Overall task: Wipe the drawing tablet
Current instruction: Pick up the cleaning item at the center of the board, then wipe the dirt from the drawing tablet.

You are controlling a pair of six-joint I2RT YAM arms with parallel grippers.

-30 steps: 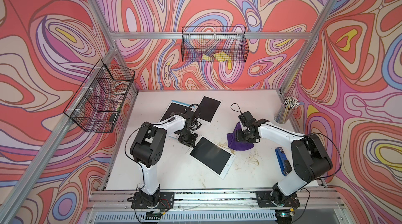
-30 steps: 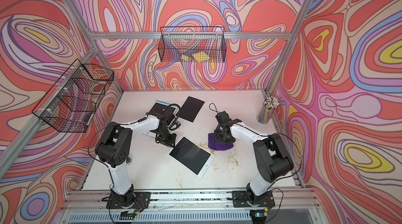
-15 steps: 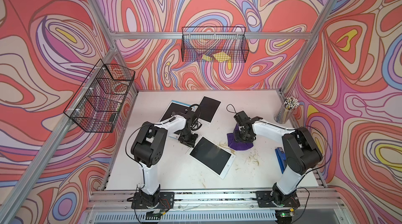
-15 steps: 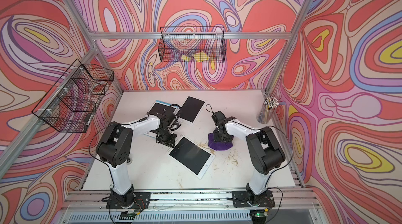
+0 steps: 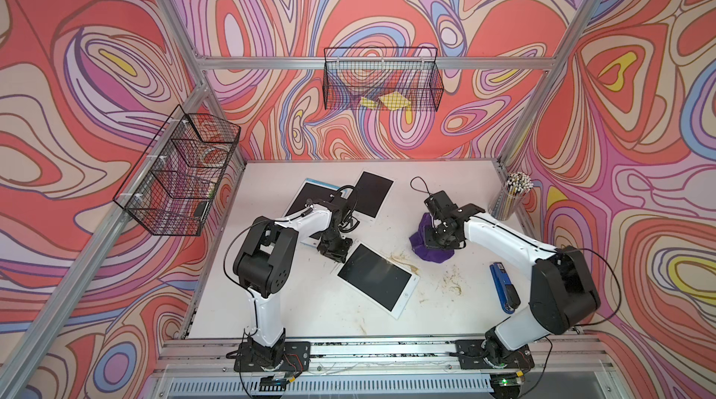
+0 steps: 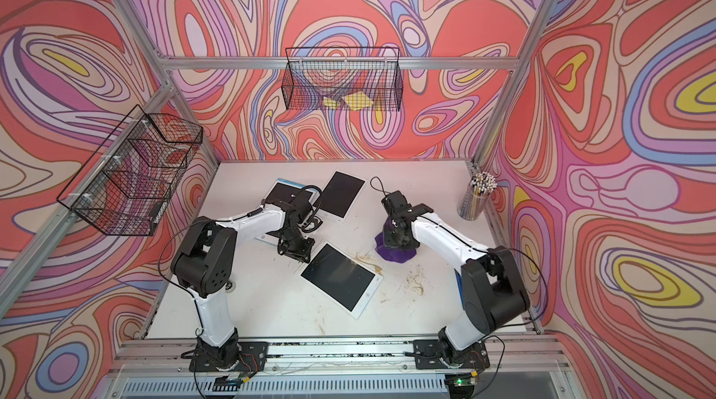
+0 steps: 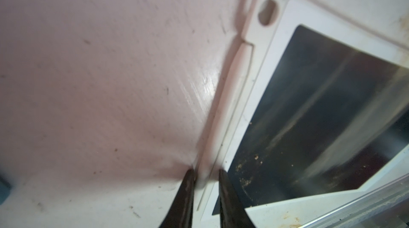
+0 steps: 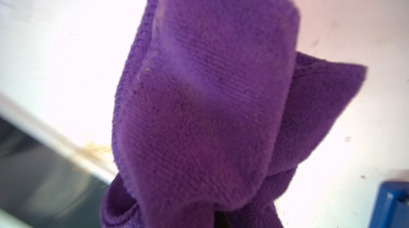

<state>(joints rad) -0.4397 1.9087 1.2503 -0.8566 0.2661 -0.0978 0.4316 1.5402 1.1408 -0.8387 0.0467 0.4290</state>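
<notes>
Your L gripper (image 7: pixel 204 172) looks nipped on the edge of the drawing tablet (image 5: pixel 377 281), mid table. If that thin hold slips, the tablet slides when you rub. Your R gripper (image 5: pixel 438 240) is shut on the purple cloth (image 5: pixel 428 257), just beside the tablet. It's bunched up, so it may just smear the crumbs (image 5: pixel 403 261).

Mid-table drawing tablet (image 5: pixel 377 281), cloth (image 5: pixel 419 242) behind-right of it, pencil cup (image 5: pixel 511 199) far right corner, stapler (image 5: pixel 503 288) near right
</notes>
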